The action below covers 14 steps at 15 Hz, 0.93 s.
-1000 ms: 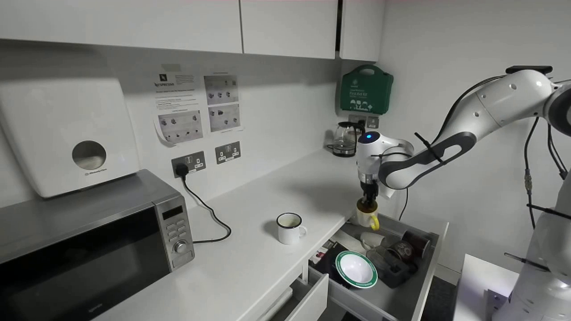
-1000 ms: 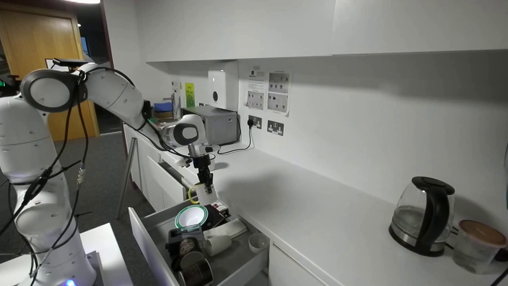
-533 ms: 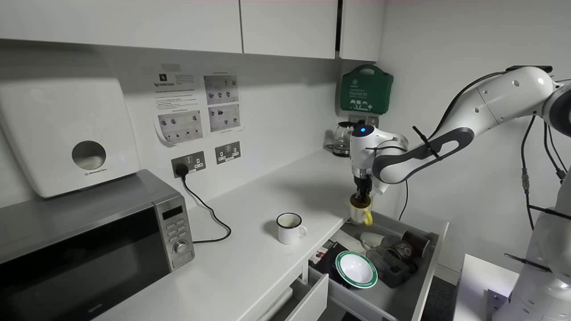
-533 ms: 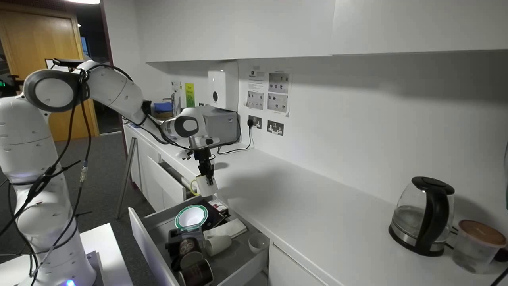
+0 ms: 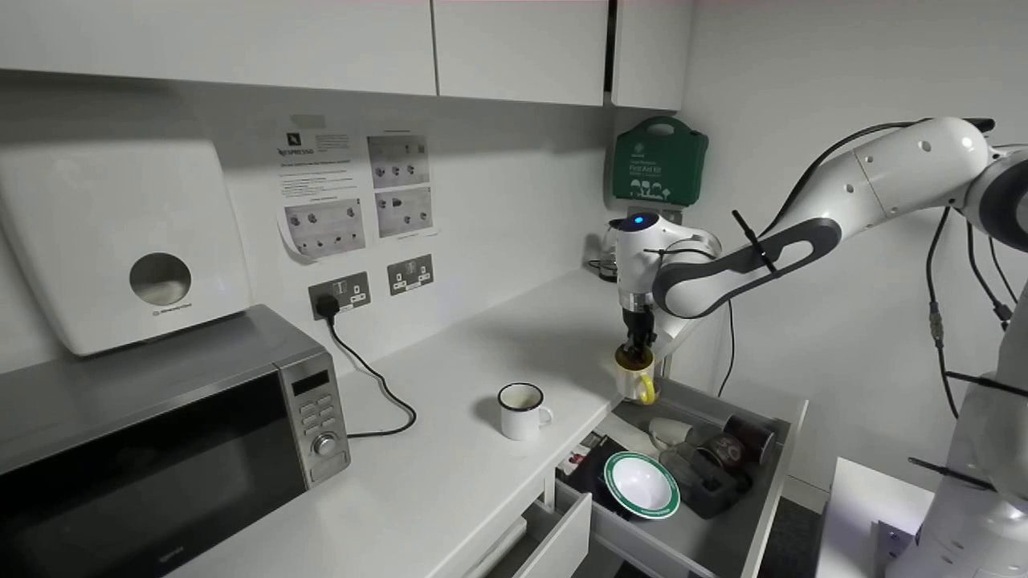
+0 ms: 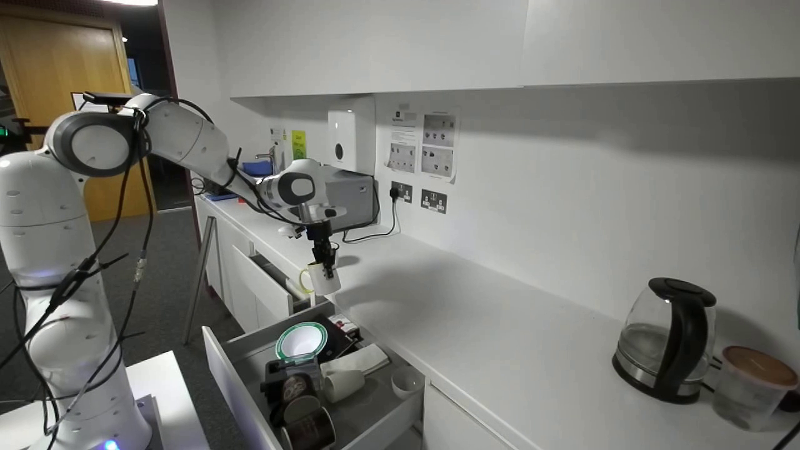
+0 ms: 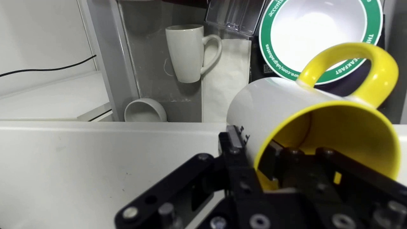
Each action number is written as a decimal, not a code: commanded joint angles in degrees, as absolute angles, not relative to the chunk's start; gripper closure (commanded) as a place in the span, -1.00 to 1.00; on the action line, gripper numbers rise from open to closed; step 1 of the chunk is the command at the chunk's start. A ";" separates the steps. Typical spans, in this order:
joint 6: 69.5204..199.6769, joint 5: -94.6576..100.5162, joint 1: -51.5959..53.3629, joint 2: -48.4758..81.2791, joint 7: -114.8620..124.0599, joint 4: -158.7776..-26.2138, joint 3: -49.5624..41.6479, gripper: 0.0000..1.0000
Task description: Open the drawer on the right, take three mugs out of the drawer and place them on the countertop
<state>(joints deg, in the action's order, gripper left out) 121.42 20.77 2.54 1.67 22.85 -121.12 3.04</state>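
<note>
Low and right of centre in the wrist view, the gripper (image 7: 254,151) pinches the yellow mug (image 7: 295,101) by its wall, jaws nearly together, one inside the rim and one outside. Yellow-lined and yellow-handled, the mug is held close to upright, right of centre in an exterior view, where the arm (image 5: 875,181) extends from the right edge. It hangs at the front edge of the countertop (image 5: 434,498), by the upper left corner of the drawer (image 5: 715,542); whether its base is over one or the other is hard to tell.

The drawer stands open at lower right. Below the middle of the frame, the white mug (image 5: 522,421), dark at the rim, stands upright on the countertop, handle to the right. The pale mug (image 7: 186,54) lies in the drawer, at upper centre in the wrist view, with a cup (image 7: 144,111) below and to its left and a green-rimmed dish (image 7: 321,28) at upper right. Two dark cups (image 6: 309,428) lie in the drawer, left of centre along the bottom, in an exterior view.

At lower left in an exterior view, a microwave (image 5: 177,441) sits on the countertop beneath a dispenser (image 5: 120,225); a smaller drawer (image 5: 562,542) is open at bottom centre, and a first aid kit (image 5: 660,164) is mounted at upper right. A kettle (image 6: 669,344) and a lidded jar (image 6: 753,390) stand at lower right in an exterior view.
</note>
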 commanded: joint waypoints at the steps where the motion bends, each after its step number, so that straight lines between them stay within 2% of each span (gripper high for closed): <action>1: 117.45 18.21 3.45 4.24 22.51 -115.12 3.31 0.94; 14: 112.36 10.82 4.75 11.97 18.17 -100.99 3.04 0.94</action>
<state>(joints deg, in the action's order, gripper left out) 116.73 13.66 4.55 9.95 21.03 -106.57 3.34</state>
